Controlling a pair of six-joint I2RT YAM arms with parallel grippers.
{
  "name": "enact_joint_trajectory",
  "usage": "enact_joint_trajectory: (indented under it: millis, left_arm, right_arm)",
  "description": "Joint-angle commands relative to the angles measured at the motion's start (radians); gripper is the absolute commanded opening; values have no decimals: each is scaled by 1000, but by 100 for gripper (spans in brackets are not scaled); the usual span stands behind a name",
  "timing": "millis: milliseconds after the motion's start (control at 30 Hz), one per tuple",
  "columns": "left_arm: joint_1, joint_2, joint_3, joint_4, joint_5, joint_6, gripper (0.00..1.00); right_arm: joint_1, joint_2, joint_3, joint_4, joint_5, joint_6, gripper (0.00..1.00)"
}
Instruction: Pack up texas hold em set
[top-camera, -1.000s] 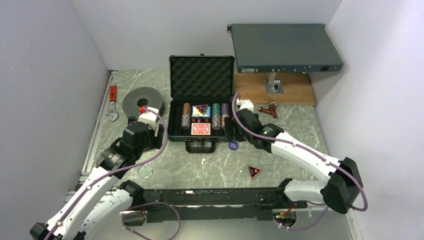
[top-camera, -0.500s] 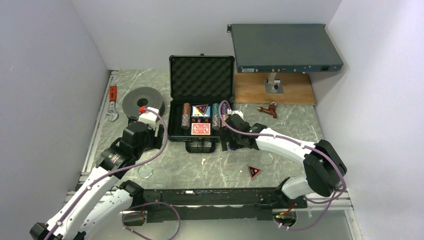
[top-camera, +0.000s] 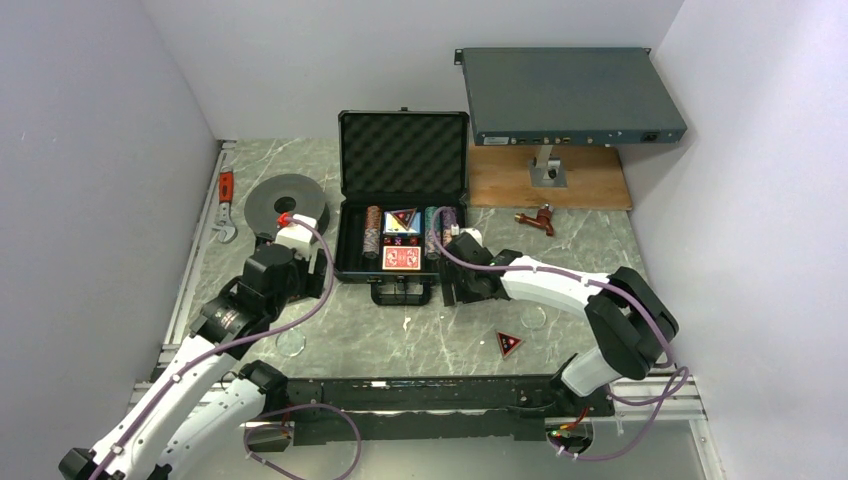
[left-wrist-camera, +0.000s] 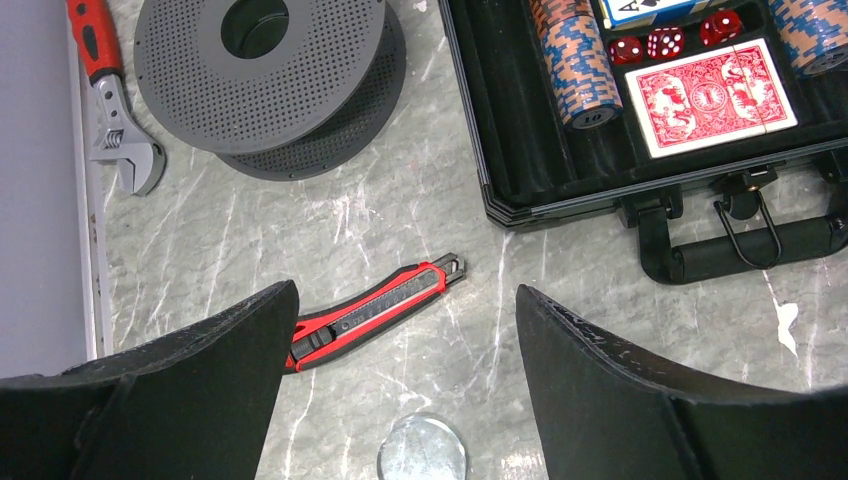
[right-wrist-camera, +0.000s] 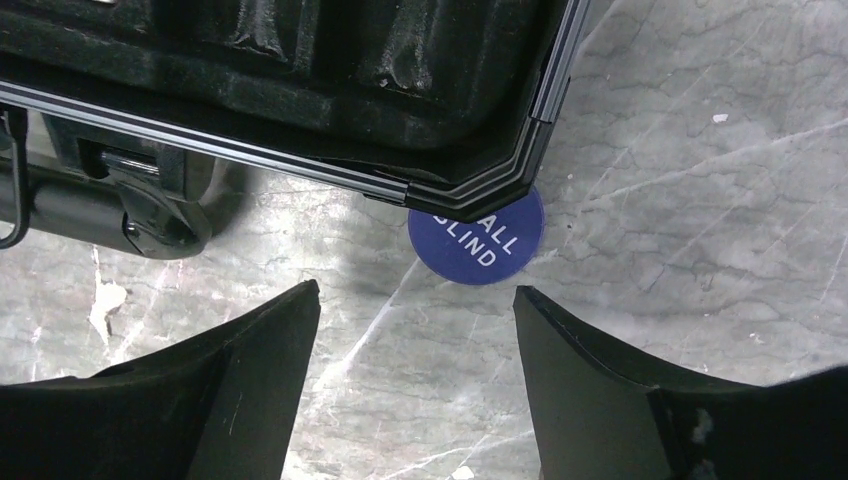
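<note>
**Poker case open on the table, both grippers empty-handed**

Got the left gripper spread wide over the marble-look table, gripping nothing and touching nothing. Spotted a red-and-black box cutter lying in the gap between its fingers, with a small clear round disc at 6 o'clock of that.

Same deal with the right gripper: fingers parted, pinching nothing, hanging over bare table. Looking straight ahead at 12 to 1 o'clock, found the blue round button, flat and matte with white lettering, its upper edge tucked under the case's front right corner.

Found the black hard briefcase at 12 o'clock on the table, lid up and showing egg-crate foam. Textured black shell, shiny metal-looking edge trim, chunky handle facing 6 o'clock. Packed inside:
- striped chip stacks lying on their sides in grooves, with an orange-and-blue one at 9 o'clock
- a red-backed card deck at front middle
- three red dice just at 12 o'clock of the deck
- a red-black triangular marker farther back

Also spotted a second triangular marker out on the table at 5 o'clock of the case, well apart.

Around it:
- a dark grey perforated spool at 9 o'clock of the case
- a red-handled adjustable wrench beyond that
- a grey rack-mount box at 1 o'clock, perched above a wooden board
</note>
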Motion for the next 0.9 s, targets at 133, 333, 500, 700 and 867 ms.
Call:
enact_joint_trajectory:
  millis: [133,333,500,700,867]
  left_arm:
    - [4,-8,23,20,6,4,85]
    - [4,-5,24,20,6,4,85]
    - [5,-3,24,20,4,5,85]
    - [4,0,24,20,4,4,85]
    - [4,5,25,20,5,7,85]
  right_arm:
    - [-8,11,-35,81,37,12,73]
    - [-14,10,-52,96,79,21,73]
    - [-28,20,-63,130,76,12,72]
    - [-39,43,-66,158,71,3,71]
    - [-41,61,-71,171,55,1,70]
